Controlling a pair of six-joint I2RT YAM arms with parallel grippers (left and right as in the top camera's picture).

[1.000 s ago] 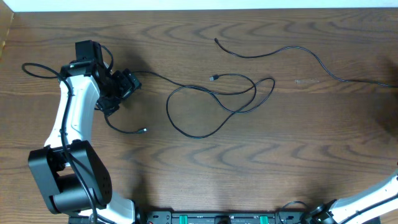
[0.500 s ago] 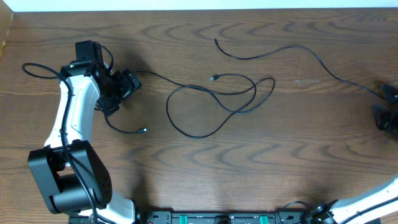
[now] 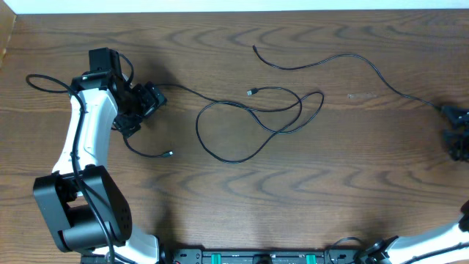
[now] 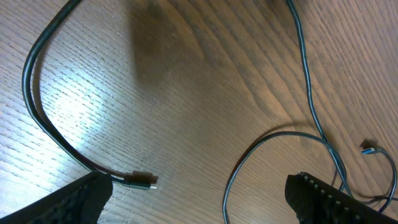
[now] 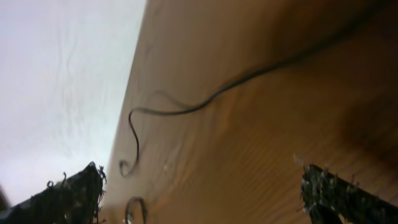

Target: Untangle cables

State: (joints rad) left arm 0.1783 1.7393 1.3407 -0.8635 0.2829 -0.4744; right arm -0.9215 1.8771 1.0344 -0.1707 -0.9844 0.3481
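Note:
Two thin dark cables lie on the wooden table (image 3: pixel 242 198). One cable (image 3: pixel 344 58) runs from a free end at the top middle, curving right to my right gripper (image 3: pixel 454 130). The other cable (image 3: pixel 242 158) forms crossed loops mid-table, with a small plug (image 3: pixel 252 92) just beyond them. Its tail passes under my left gripper (image 3: pixel 145 110) and ends in a plug (image 3: pixel 168 154). That plug (image 4: pixel 140 180) lies on the table below the left gripper's (image 4: pixel 205 205) open jaws, untouched. My right gripper (image 5: pixel 199 199) is open above bare wood, and the cable (image 5: pixel 249 78) lies ahead of it.
The table's far edge (image 3: pixel 234 12) meets a white surface. A thick black robot wire (image 3: pixel 44 82) loops left of the left arm. A dark equipment rail (image 3: pixel 256 257) lines the near edge.
My right gripper has come into view at the right edge, by the long cable's end, and has shifted slightly. The left arm and both cables have stayed put.

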